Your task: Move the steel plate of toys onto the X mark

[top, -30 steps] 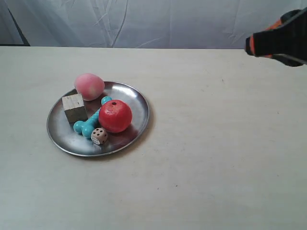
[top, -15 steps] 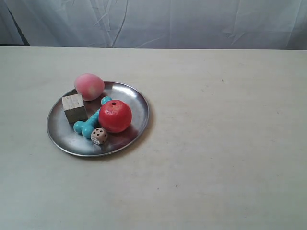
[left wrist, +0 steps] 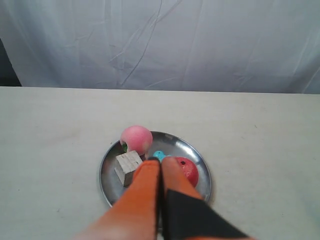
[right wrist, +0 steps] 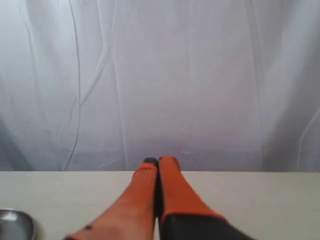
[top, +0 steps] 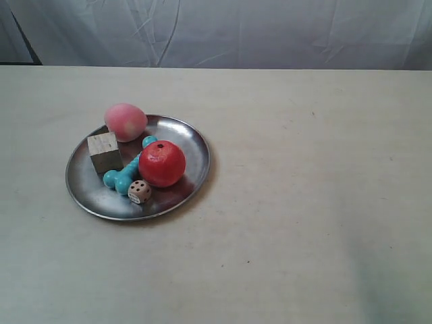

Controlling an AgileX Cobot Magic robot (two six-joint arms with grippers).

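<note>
The steel plate (top: 190,145) rests on the table at the exterior view's left, and no gripper shows in that view. It holds the pink peach (top: 125,121), red apple (top: 162,163), wooden cube (top: 104,152), turquoise dog-bone (top: 121,177) and the die (top: 140,191). My left gripper (left wrist: 160,160) is shut and empty, held high and short of the steel plate (left wrist: 200,167), pointing forward towards it. My right gripper (right wrist: 156,161) is shut and empty, pointing at the curtain, with the plate's rim (right wrist: 20,220) at the frame's edge. No X mark shows clearly.
The pale table (top: 304,169) stretches wide to the right of the plate. A tiny dark speck (top: 248,262) lies on it, too small to tell what it is. A white curtain (top: 223,30) hangs behind the far edge.
The orange and black arm seen at the exterior view's upper right two seconds ago has left that view. The plate and toys have not moved.
</note>
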